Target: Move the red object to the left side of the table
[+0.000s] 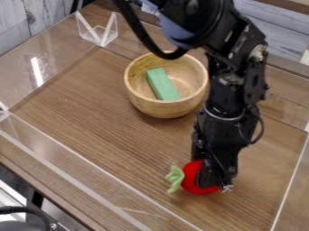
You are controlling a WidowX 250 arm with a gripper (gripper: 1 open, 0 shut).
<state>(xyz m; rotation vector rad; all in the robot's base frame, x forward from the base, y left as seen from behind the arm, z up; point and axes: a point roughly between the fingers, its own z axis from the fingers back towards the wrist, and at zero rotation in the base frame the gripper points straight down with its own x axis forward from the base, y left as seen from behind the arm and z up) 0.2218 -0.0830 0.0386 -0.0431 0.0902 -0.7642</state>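
Observation:
The red object (200,175), a small rounded toy fruit with a green leafy end (176,180), lies near the front right of the wood-grain table (85,108). My gripper (208,177) points straight down over it, its black fingers shut on the red object. The arm's black body hides the fruit's right side.
A wooden bowl (169,86) holding a flat green block (161,83) stands behind the gripper at the table's middle. Low clear acrylic walls (72,158) edge the tabletop, and a clear stand (99,32) sits at the back left.

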